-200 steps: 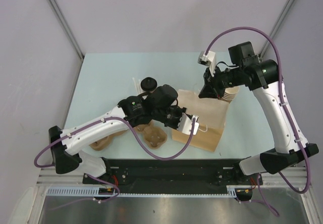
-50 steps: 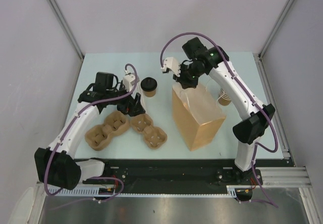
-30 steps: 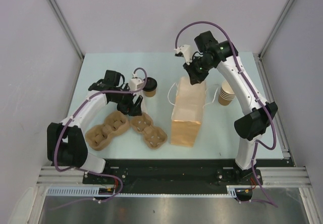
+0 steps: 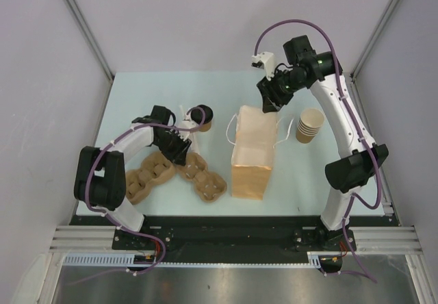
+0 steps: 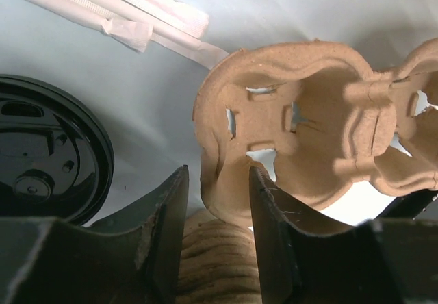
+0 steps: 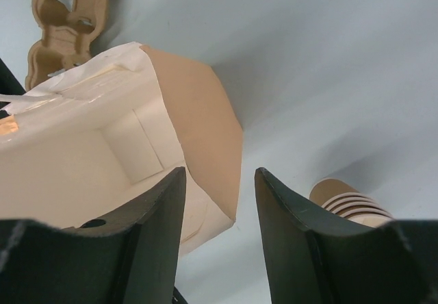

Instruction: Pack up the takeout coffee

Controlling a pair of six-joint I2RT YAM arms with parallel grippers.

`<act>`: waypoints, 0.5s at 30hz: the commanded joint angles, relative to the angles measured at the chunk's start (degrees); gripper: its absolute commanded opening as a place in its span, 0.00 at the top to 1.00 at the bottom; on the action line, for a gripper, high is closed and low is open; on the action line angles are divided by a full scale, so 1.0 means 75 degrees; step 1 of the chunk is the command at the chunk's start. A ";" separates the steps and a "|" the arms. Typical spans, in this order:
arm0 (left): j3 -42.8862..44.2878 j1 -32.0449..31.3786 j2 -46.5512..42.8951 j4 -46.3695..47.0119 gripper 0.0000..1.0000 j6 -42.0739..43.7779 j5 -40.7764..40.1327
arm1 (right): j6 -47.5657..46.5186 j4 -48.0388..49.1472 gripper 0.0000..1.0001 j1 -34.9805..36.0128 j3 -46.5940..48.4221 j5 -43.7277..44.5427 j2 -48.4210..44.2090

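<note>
The takeout coffee point(image 4: 200, 116), a tan cup under a black lid point(image 5: 41, 157), stands on the table left of the brown paper bag point(image 4: 254, 155). The bag is upright with its mouth open point(image 6: 198, 112). My left gripper point(image 4: 176, 149) is low over the pulp carrier tray point(image 4: 202, 179), just in front of the coffee. Its fingers point(image 5: 219, 201) straddle the tray's rim point(image 5: 308, 133), with a slim gap still showing on the left side. My right gripper point(image 4: 269, 104) hovers open above the bag's far edge and holds nothing point(image 6: 219, 208).
A second carrier tray point(image 4: 146, 178) lies left of the first. A stack of lidless paper cups point(image 4: 309, 126) stands right of the bag point(image 6: 349, 198). Wrapped straws point(image 5: 116, 9) lie left of the coffee. White bag handles point(image 4: 231, 127) stick out sideways.
My right gripper has opened, let go of the bag's top and drawn back. My left gripper has dropped from beside the bag onto the carrier tray, its jaws narrowing.
</note>
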 commanded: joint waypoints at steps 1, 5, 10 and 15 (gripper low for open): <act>-0.0065 0.0075 0.0181 0.0089 0.57 -0.0015 0.0093 | 0.0042 -0.1316 0.49 -0.0124 0.0096 -0.0253 -0.0328; 0.0040 0.0075 0.0298 0.0125 0.62 -0.0050 0.0140 | 0.0124 -0.1327 0.43 -0.0171 0.0061 -0.0312 -0.0352; 0.0169 0.0075 0.0427 0.0113 0.73 -0.0062 0.0269 | 0.0089 -0.1327 0.39 -0.0172 0.0096 -0.0452 -0.0363; 0.0368 0.0075 0.0299 0.0031 0.90 -0.0062 0.0362 | -0.0064 -0.1327 0.39 -0.0265 0.0096 -0.0476 -0.0399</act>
